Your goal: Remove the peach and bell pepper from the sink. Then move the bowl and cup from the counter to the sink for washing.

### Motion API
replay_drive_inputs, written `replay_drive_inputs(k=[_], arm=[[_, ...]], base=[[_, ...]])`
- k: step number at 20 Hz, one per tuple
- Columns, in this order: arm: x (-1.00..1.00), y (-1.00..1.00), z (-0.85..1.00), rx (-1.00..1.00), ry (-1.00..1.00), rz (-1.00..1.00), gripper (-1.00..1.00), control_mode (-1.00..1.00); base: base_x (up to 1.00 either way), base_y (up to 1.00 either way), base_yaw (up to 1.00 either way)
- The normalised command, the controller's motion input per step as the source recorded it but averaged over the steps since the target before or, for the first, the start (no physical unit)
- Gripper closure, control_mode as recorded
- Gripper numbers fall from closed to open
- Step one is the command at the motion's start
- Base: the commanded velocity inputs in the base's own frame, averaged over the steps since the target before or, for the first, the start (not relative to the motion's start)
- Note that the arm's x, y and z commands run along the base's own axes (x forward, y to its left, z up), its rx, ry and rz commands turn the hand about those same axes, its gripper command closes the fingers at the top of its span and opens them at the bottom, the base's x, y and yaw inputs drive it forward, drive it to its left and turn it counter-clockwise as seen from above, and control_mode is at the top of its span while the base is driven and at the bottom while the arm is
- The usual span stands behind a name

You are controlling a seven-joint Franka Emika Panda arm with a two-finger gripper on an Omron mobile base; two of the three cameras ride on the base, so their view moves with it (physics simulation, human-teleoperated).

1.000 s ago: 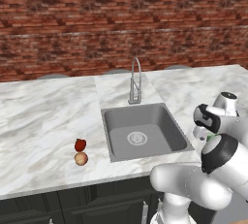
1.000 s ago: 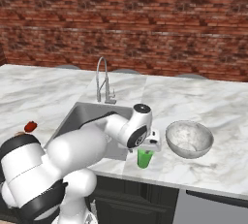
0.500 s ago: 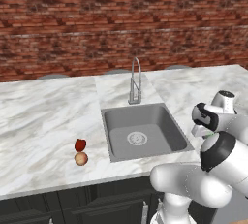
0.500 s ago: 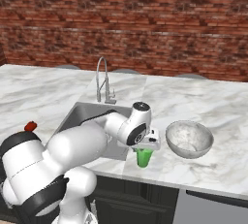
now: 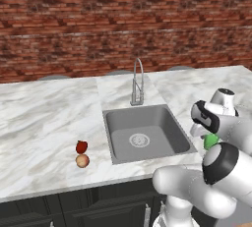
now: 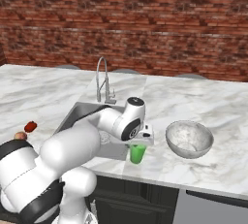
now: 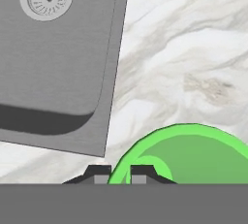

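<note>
Brick wall behind, white marble counter (image 5: 44, 118) w/ steel sink (image 5: 147, 135) set in it. Sink basin looks bare, so fruit step seems done: bell pepper (image 5: 81, 146) and peach (image 5: 82, 160) sit touching on counter left of sink. Dishes still to go. Gripper (image 7: 118, 173) is pressed nearly together, pinching rim of green cup (image 6: 137, 153), one tip inside the wall, one outside. Cup hangs slightly above counter near front edge, just right of sink. Bowl (image 6: 189, 139) rests untouched on counter, right of cup. Left, by my read: lift cup over into sink, then come back for bowl.
</note>
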Motion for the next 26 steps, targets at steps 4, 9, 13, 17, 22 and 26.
replay_drive_inputs(k=[4,9,13,17,22,26], arm=[[0.0,0.36,0.15,0.0,0.0,0.13,1.0,-1.0],[0.04,0.39,0.1,0.0,-0.03,0.15,1.0,-1.0],[0.11,0.4,0.05,0.0,-0.07,0.16,1.0,-1.0],[0.17,0.38,0.02,0.0,-0.1,0.16,1.0,-1.0],[0.27,0.31,0.0,0.0,-0.1,0.15,1.0,-1.0],[0.31,0.23,0.0,0.0,-0.06,0.14,1.0,-1.0]], base=[[0.0,0.0,0.0],[0.0,0.0,0.0],[0.0,0.0,0.0],[0.0,0.0,0.0],[0.0,0.0,0.0],[0.0,0.0,0.0]])
